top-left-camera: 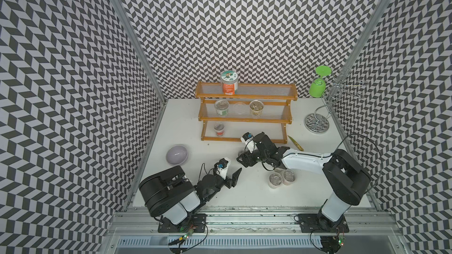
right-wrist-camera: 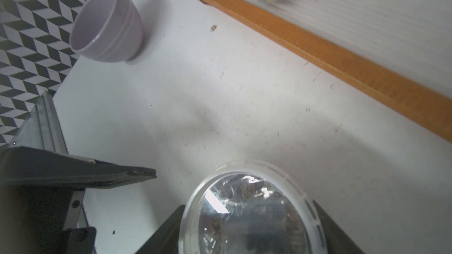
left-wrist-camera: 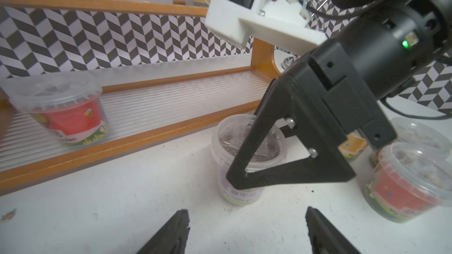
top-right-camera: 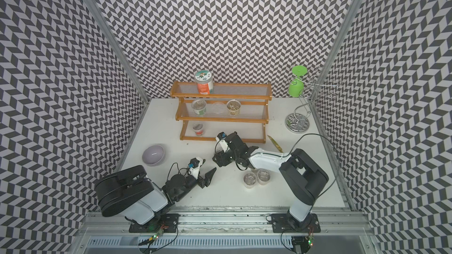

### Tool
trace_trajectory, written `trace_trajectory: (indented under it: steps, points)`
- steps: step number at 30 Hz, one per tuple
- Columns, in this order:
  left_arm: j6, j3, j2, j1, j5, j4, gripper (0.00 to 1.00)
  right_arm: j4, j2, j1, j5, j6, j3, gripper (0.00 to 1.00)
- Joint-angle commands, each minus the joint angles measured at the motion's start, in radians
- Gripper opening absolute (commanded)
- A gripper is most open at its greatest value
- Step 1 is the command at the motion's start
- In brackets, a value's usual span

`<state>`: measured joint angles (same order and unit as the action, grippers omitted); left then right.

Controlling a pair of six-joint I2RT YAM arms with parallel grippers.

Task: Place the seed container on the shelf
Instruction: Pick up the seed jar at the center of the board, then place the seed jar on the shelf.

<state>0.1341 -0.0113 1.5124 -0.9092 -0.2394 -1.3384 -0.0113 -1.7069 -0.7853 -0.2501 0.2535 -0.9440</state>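
The seed container [left-wrist-camera: 247,147], a small clear lidded tub with dark seeds, is held above the white table just in front of the shelf [top-left-camera: 244,120]. My right gripper [right-wrist-camera: 248,206] is shut on it, one finger against each side of its lid [right-wrist-camera: 249,216]. In both top views the right gripper [top-left-camera: 242,158] covers most of the tub. The shelf's orange front rail [left-wrist-camera: 122,147] lies close behind it. My left gripper [left-wrist-camera: 247,218] is open and holds nothing, a short way in front of the tub. It rests low over the table [top-left-camera: 233,175].
The shelf carries a tall orange jar [top-left-camera: 229,83], tubs on the middle tier and a red tub [top-left-camera: 219,129] on the bottom tier. Three more tubs [top-left-camera: 281,178] sit under the right arm. A purple bowl [top-left-camera: 177,155] stands left. The chrome stand [top-left-camera: 316,123] holds a green glass [top-left-camera: 318,86].
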Motion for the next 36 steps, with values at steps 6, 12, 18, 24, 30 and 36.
trace_trajectory:
  steps: [6,12,18,24,30,36]
  points:
    - [0.059,0.013,-0.355,0.001,-0.213,0.429,0.8,-0.121,-0.07,0.016,0.061,0.084,-0.115,0.73]
    - [0.122,-0.015,-0.608,0.055,-0.203,0.67,0.83,-0.141,-0.143,0.024,0.113,0.108,-0.215,0.74]
    - [0.24,-0.067,-0.703,0.204,-0.088,0.837,0.85,-0.165,-0.202,0.031,0.179,0.139,-0.288,0.73]
    - [0.318,-0.102,-0.783,0.345,0.032,0.933,0.87,-0.19,-0.264,0.031,0.237,0.162,-0.344,0.74]
    - [0.299,-0.132,-0.841,0.362,0.038,0.996,0.87,-0.198,-0.311,0.032,0.297,0.178,-0.392,0.74]
    - [0.304,-0.16,-0.84,0.371,0.048,1.038,0.89,-0.239,-0.346,0.032,0.355,0.181,-0.402,0.74]
